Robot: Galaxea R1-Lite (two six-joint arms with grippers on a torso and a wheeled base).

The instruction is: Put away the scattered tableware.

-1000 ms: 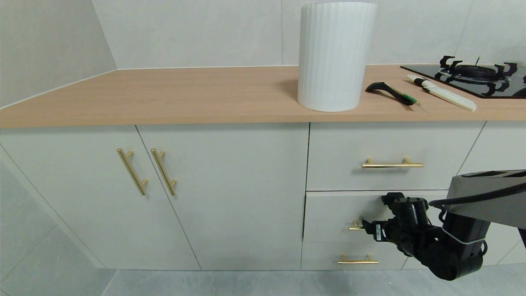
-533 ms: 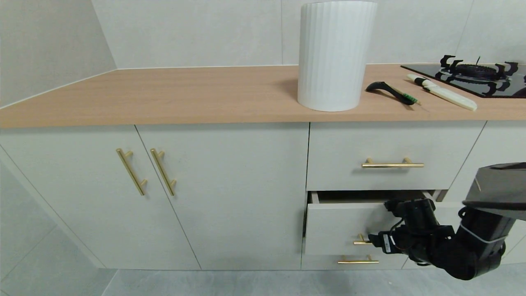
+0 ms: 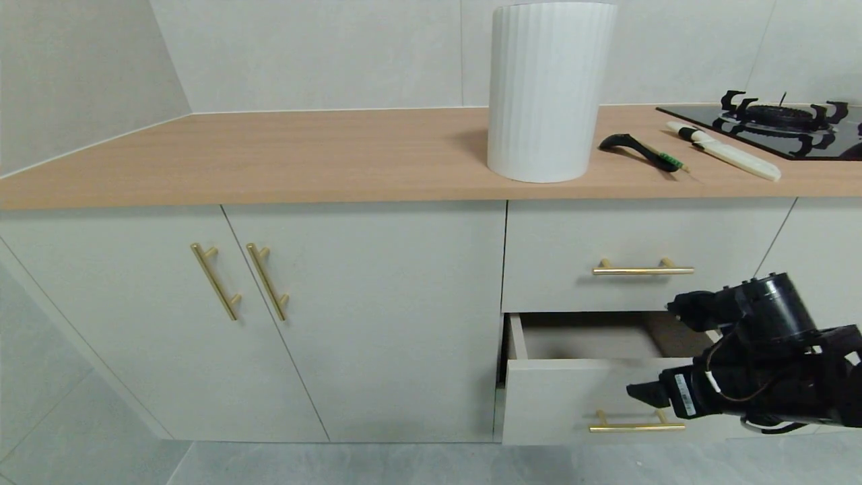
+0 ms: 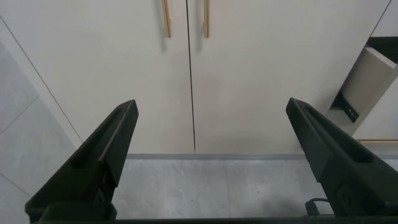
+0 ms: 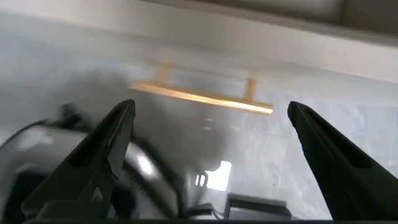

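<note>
Right gripper [image 5: 209, 112] spread, drawer handle [image 5: 202, 96] just ahead, knife [image 3: 731, 153] well above

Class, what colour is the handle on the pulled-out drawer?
Gold. The drawer handle shows best in the right wrist view.

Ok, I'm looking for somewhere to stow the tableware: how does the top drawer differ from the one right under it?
The top drawer is fully shut; the lower drawer is pulled out, its inside showing. The top handle stands free, while the lower handle has the open right gripper just in front of it. Both have pale fronts and gold bar handles.
</note>
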